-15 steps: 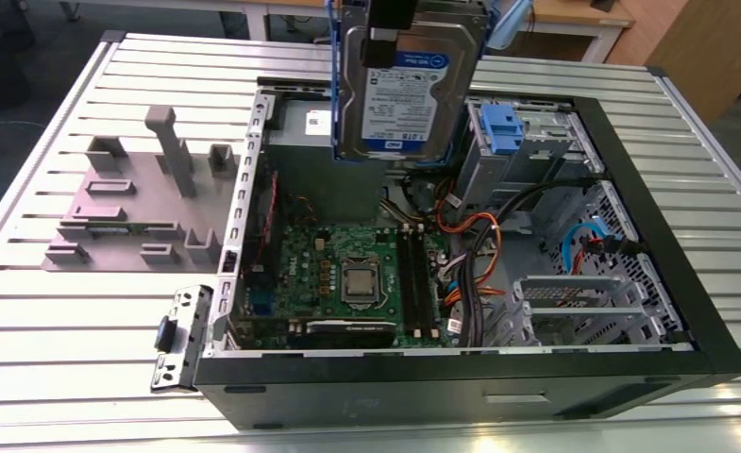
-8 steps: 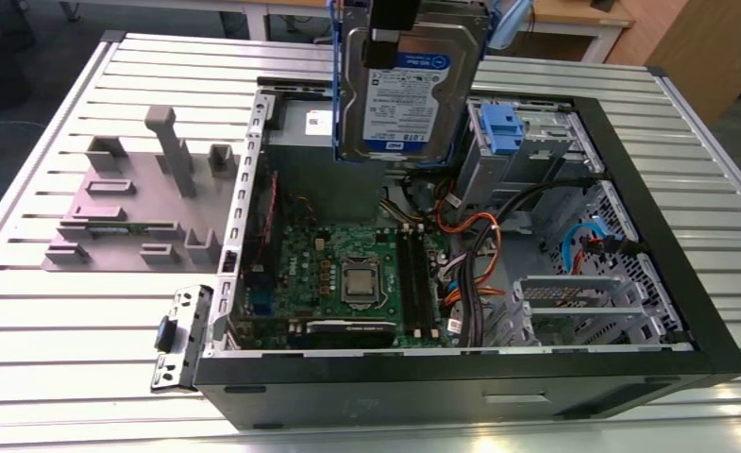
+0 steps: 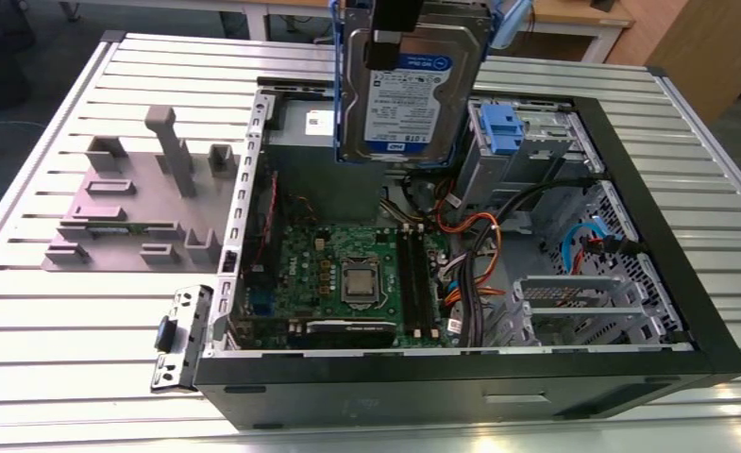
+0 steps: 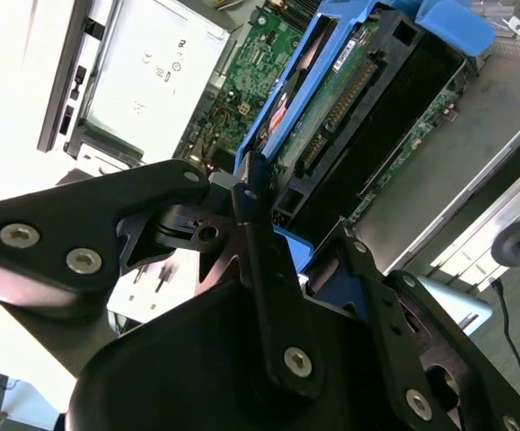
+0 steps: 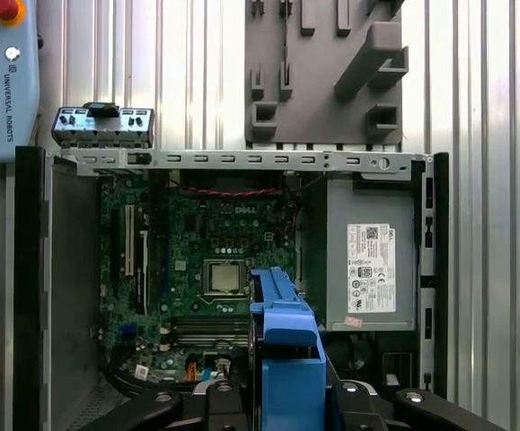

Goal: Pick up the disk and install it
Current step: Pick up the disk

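Disk (image 3: 411,94) clamped upright in gripper (image 4: 295,205), suspended above case (image 3: 471,382) at 12 o'clock, exterior view. Square, firm grasp advised; cables (image 3: 475,229) to be avoided.

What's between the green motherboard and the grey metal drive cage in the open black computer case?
A bundle of orange, yellow and black cables, in the exterior view.

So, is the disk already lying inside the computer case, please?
No, the disk is held upright by the gripper, above the open computer case.

Disk (image 3: 414,104): shiny silver metal w/ blue plastic bracket (image 5: 286,359); table (image 3: 80,311): ribbed glossy metal.
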Robot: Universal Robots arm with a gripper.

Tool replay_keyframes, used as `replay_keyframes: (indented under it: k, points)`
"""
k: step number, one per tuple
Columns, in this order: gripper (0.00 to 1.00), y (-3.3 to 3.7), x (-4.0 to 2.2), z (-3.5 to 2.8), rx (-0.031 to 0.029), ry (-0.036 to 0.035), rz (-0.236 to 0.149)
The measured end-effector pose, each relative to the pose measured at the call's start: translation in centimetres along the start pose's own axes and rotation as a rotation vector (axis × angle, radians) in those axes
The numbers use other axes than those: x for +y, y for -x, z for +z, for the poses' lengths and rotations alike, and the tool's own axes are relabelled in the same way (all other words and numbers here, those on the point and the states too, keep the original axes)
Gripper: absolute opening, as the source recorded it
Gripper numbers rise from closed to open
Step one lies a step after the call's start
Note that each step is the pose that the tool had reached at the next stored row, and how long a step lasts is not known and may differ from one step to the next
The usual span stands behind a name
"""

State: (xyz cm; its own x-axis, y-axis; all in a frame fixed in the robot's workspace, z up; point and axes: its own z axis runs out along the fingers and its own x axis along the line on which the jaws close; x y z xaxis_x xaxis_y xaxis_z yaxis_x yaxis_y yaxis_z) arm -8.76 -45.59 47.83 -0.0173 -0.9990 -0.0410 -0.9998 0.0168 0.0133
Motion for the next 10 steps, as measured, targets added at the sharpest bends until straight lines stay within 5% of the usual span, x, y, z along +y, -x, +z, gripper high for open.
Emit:
replay_keyframes:
  k: [10]
  points:
    - [0.36,-0.15,-0.15,0.01,0.0006,0.0,0.0]
